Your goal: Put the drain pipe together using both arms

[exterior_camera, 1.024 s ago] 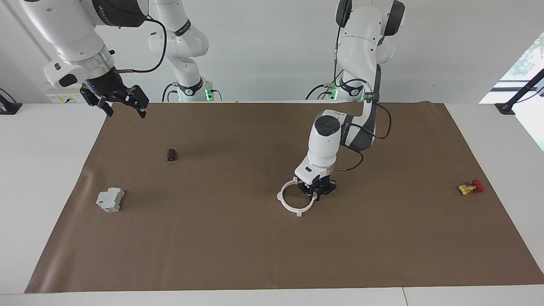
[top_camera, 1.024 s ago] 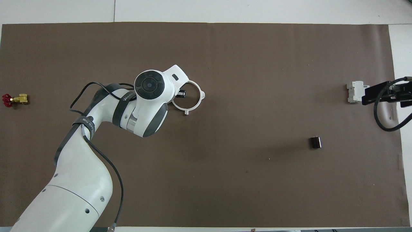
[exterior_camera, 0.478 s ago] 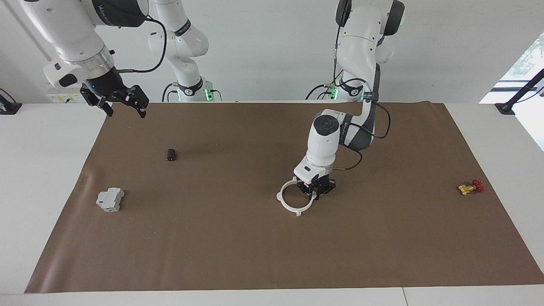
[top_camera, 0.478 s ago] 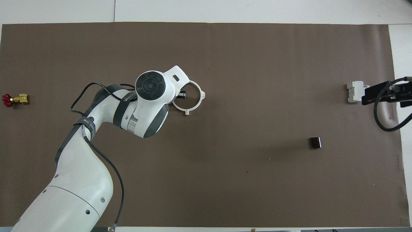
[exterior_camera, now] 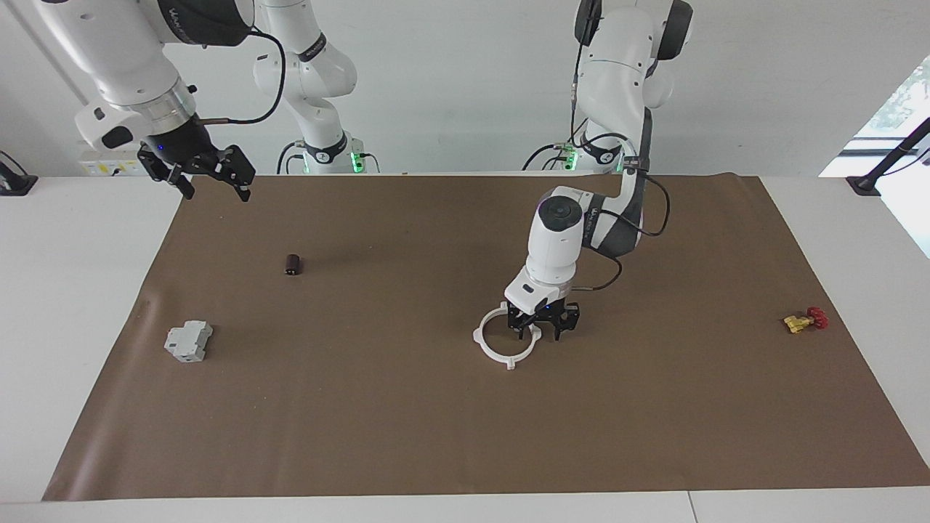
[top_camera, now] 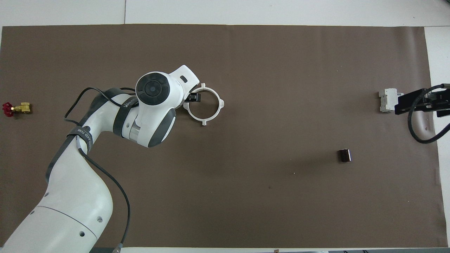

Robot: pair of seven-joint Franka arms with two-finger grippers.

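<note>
The drain pipe (exterior_camera: pixel 490 354) lies flat on the brown mat as one joined white ring with four tabs, near the middle of the table; it also shows in the overhead view (top_camera: pixel 217 111). My left gripper (exterior_camera: pixel 541 335) is open, just above the ring's rim on the side toward the left arm's end, not holding it. In the overhead view the left wrist hides most of it and one black finger (top_camera: pixel 194 98) shows at the rim. My right gripper (exterior_camera: pixel 211 178) is open and empty, waiting high over the mat's corner at the right arm's end (top_camera: pixel 422 102).
A grey blocky part (exterior_camera: pixel 188 341) lies toward the right arm's end. A small dark cylinder (exterior_camera: pixel 293 264) lies nearer to the robots than it. A yellow-and-red valve (exterior_camera: pixel 805 319) lies at the left arm's end. The brown mat (exterior_camera: pixel 436 436) covers the table.
My left gripper has opened, let go of the ring's rim and drawn slightly toward the left arm's end. The ring stays on the mat. The right arm has not moved.
</note>
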